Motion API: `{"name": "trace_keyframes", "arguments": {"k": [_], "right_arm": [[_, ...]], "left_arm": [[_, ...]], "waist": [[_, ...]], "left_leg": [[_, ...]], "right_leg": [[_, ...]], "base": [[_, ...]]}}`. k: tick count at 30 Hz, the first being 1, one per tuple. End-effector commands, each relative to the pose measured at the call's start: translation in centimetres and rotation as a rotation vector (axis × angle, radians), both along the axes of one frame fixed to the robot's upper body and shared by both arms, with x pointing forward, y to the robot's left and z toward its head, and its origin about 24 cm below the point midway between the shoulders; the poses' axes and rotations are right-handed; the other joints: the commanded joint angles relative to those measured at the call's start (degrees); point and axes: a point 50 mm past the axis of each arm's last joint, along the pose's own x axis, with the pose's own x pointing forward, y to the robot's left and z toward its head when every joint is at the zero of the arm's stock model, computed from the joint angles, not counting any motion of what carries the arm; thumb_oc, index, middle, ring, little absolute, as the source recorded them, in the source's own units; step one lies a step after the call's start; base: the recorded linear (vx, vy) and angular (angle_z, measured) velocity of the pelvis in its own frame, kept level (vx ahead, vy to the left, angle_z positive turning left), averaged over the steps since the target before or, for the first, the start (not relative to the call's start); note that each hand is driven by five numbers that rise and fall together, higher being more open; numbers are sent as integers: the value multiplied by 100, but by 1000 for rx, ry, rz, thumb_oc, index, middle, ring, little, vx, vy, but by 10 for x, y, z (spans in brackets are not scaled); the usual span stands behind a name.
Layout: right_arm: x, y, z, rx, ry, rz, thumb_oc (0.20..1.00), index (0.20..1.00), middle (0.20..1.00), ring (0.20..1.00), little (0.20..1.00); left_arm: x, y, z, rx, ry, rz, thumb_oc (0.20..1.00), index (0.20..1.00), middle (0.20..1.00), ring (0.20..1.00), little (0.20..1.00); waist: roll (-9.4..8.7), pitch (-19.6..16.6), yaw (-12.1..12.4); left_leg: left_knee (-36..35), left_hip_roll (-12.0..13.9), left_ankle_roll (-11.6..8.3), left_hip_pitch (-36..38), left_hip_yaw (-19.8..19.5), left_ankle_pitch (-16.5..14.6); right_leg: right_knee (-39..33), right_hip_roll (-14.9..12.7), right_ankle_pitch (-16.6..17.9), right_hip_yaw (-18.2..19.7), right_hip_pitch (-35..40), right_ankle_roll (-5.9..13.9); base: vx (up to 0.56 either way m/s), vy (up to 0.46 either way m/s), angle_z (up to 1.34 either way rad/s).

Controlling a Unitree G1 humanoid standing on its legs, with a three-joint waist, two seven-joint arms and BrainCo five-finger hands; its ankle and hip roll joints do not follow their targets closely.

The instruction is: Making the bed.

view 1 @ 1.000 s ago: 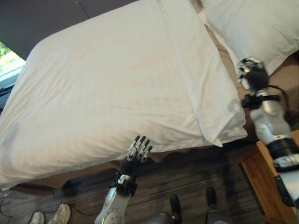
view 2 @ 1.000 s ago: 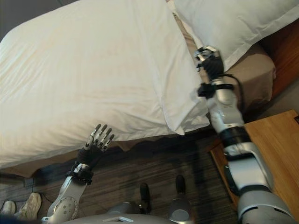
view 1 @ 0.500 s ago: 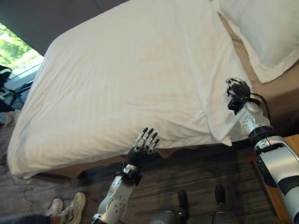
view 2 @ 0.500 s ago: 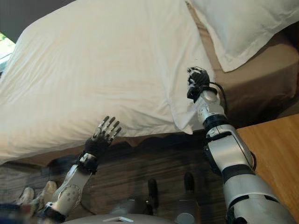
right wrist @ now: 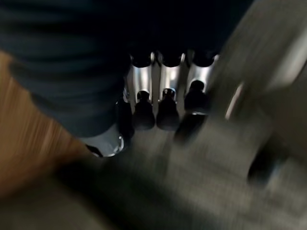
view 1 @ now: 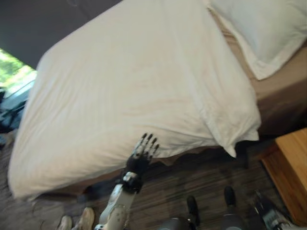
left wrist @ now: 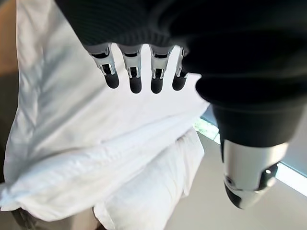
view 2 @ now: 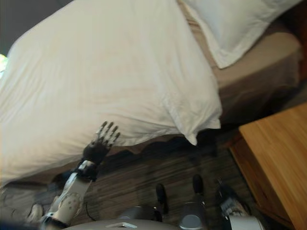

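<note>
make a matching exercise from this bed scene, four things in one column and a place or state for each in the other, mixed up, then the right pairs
Things
1. duvet
2. pillow
3. left hand
4. wooden nightstand

Places or states
A. fingers straight, held up at the near edge of the bed
B. lies at the head of the bed on the tan sheet
C. stands on the floor beside the bed
D. spread over most of the bed, one corner hanging over the side

Pairs: 1-D, 2-B, 3-A, 4-C
</note>
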Motion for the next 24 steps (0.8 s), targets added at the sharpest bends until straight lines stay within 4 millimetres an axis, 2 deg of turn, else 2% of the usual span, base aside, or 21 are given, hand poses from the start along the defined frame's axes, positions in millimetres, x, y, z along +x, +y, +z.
{"name": "trace_keyframes", "arguments": {"k": [1, 2, 3, 4, 5, 6, 7, 8, 10, 11, 12, 13, 14, 16, 19, 24], "right_arm": [[21, 2, 4, -41, -50, 64, 200, 200, 200, 200, 200], [21, 2, 3, -41, -48, 63, 200, 200, 200, 200, 200], [24, 1, 7, -116, -82, 136, 200, 200, 200, 200, 200], [23, 2, 6, -115, -80, 136, 200, 200, 200, 200, 200], [32, 4, 11, -166, -119, 217, 247, 247, 247, 247, 247], [47, 8, 21, -231, -196, 307, 799, 799, 799, 799, 799], [74, 25, 46, -309, -378, 488, 1000, 1000, 1000, 1000, 1000], [90, 43, 61, -338, -497, 595, 1000, 1000, 1000, 1000, 1000], [90, 43, 61, -337, -496, 595, 1000, 1000, 1000, 1000, 1000], [111, 78, 74, -323, -611, 767, 1000, 1000, 1000, 1000, 1000], [127, 101, 86, -341, -673, 925, 1000, 1000, 1000, 1000, 1000], [133, 110, 95, -363, -715, 992, 1000, 1000, 1000, 1000, 1000], [133, 110, 95, -363, -714, 992, 1000, 1000, 1000, 1000, 1000], [135, 129, 98, -330, -754, 1071, 1000, 1000, 1000, 1000, 1000], [134, 146, 87, -258, -741, 1080, 1000, 1000, 1000, 1000, 1000], [132, 161, 80, -255, -696, 1207, 1000, 1000, 1000, 1000, 1000]], "left_arm": [[7, -4, 7, 16, -77, 19, 1000, 1000, 1000, 1000, 1000], [7, -4, 7, 16, -76, 19, 1000, 1000, 1000, 1000, 1000], [3, 1, -1, 76, -36, 39, 1000, 1000, 1000, 1000, 1000], [3, 1, -2, 78, -34, 39, 1000, 1000, 1000, 1000, 1000], [-1, 5, -8, 150, -5, 39, 1000, 1000, 1000, 1000, 1000], [-7, 14, -13, 241, 22, 43, 1000, 1000, 1000, 1000, 1000], [-20, 23, -26, 298, 88, 55, 1000, 1000, 1000, 1000, 1000], [-33, 24, -44, 274, 182, 77, 1000, 1000, 1000, 1000, 1000], [-33, 24, -44, 274, 182, 77, 1000, 1000, 1000, 1000, 1000], [-52, 19, -65, 337, 290, 12, 1000, 1000, 1000, 1000, 1000], [-62, 8, -76, 356, 340, -59, 1000, 1000, 1000, 1000, 1000], [-67, 2, -82, 321, 372, -79, 1000, 1000, 1000, 1000, 1000], [-67, 1, -82, 320, 372, -79, 1000, 1000, 1000, 1000, 1000], [-78, -14, -95, 185, 451, -82, 1000, 1000, 1000, 1000, 1000], [-75, -22, -94, 90, 461, -21, 1000, 1000, 1000, 1000, 1000], [-56, -16, -80, 205, 370, -20, 1000, 1000, 1000, 1000, 1000]], "waist": [[-327, -272, -159], [-330, -274, -156], [-463, -355, -280], [-470, -357, -282], [-538, -397, -327], [-601, -447, -378], [-727, -570, -460], [-824, -695, -457], [-826, -692, -461], [-960, -825, -374], [-1041, -903, -277], [-1072, -932, -250], [-1071, -929, -252], [-1129, -993, -208], [-1187, -1063, -176], [-1303, -1141, -91]], "left_leg": [[41, -12, -202, -31, 77, 133], [41, -13, -202, -23, 79, 131], [41, 13, -194, 69, 133, 96], [41, 11, -194, 77, 133, 95], [41, 21, -190, 138, 146, 81], [41, 31, -184, 187, 154, 71], [41, 47, -179, 284, 139, 54], [41, 63, -169, 380, 128, 24], [41, 62, -169, 389, 124, 22], [41, 113, -135, 520, 158, -11], [41, 128, -115, 605, 198, -31], [41, 125, -105, 623, 188, -36], [41, 125, -105, 629, 187, -38], [41, 113, -78, 692, 128, -58], [41, 75, -45, 754, 29, -88], [41, 59, -18, 811, -90, -108]], "right_leg": [[77, 15, -9, 255, 99, 177], [77, 14, -12, 257, 107, 178], [81, 35, 4, 296, 160, 182], [81, 34, 1, 295, 168, 182], [104, 41, -1, 305, 209, 181], [122, 48, -9, 307, 251, 181], [162, 59, -19, 296, 337, 183], [179, 68, -34, 270, 420, 187], [175, 67, -36, 266, 433, 188], [181, 118, -31, 256, 511, 208], [189, 133, -27, 273, 580, 219], [194, 128, -36, 273, 608, 222], [193, 127, -37, 272, 615, 222], [218, 106, -78, 239, 707, 225], [218, 67, -104, 187, 827, 227], [248, 40, -155, 103, 924, 231]], "base": [[30, -5, -16], [41, -8, -22], [19, -2, -27], [20, 0, -22], [9, 6, -24], [20, -3, -12], [25, 9, -14], [0, 0, 0], [-2, 4, 4], [-9, 20, 11], [-14, 33, 5], [-9, 26, 5], [8, 15, -3], [7, 21, 8], [-4, 27, 20], [-16, 12, 14]]}}
